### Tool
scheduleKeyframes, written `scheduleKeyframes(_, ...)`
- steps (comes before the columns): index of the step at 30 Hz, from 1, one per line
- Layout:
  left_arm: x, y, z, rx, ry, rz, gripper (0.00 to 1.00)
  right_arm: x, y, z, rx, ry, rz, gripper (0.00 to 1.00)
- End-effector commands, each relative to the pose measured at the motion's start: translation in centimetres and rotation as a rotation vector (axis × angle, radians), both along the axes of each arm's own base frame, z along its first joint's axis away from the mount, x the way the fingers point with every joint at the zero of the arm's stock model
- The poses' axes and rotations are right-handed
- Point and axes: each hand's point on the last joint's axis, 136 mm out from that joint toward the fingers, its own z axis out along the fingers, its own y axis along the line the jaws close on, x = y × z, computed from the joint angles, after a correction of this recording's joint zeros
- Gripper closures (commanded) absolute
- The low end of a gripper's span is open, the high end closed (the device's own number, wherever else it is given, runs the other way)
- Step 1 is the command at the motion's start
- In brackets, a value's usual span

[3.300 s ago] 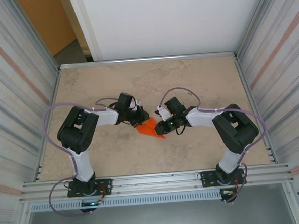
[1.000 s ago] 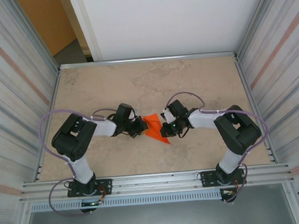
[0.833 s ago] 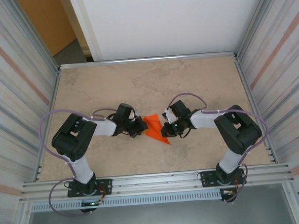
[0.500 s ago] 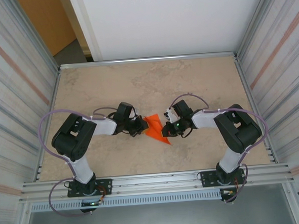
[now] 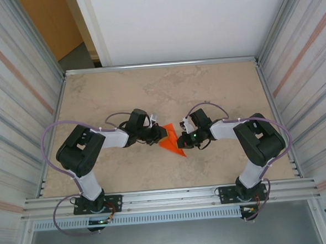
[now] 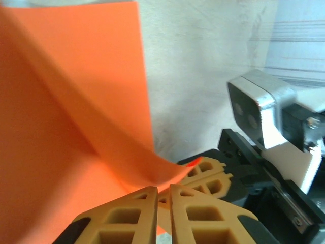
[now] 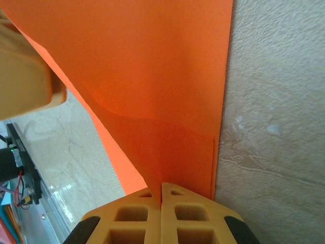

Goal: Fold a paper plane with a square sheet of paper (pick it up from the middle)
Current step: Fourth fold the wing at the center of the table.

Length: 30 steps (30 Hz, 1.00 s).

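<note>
At 6 o'clock, the two arms rose from the near edge and bent inward toward the middle of the surface (image 5: 216, 85). There the folded orange paper (image 5: 170, 143) lay as a narrow triangle, its sharp tip pointing toward 5 o'clock. The right gripper (image 7: 161, 187) was at the paper's 3 o'clock edge, clenched on a lifted layer that ran straight into the seam between its fingers. The left gripper (image 6: 158, 192) was at the paper's 10 o'clock side. Its fingers (image 6: 134, 213) stood a thin slit apart beneath a curled flap, and I could not tell whether they pinched that flap. Toward 12 o'clock the marbled surface ran on beyond both grippers.
</note>
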Motion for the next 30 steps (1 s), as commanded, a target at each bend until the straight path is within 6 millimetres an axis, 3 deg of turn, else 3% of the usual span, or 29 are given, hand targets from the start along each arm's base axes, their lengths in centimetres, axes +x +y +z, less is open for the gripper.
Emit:
scheduleKeyframes(1, 0.3, -1.6, 1.9, -0.053, -0.064, -0.055, 0.87, -0.6, -0.2, -0.6, 0.006, 0.05, -0.013, 0.98)
scheduleKeyframes(15, 1.1, -2.2, -0.3, -0.008, -0.015, -0.053, 0.91, -0.4, -0.2, 0.3, 0.021, 0.039, -0.021, 0.93)
scheduleKeyframes(22, 1.5, -2.0, -1.0, 0.021, 0.0, -0.044, 0.92, -0.7, 0.1, 1.9, 0.068, 0.027, -0.003, 0.77)
scheduleKeyframes(30, 1.7, -1.8, -1.3, 0.032, 0.012, -0.035, 0.93, -1.0, -1.2, 2.5, 0.016, -0.012, -0.03, 0.7)
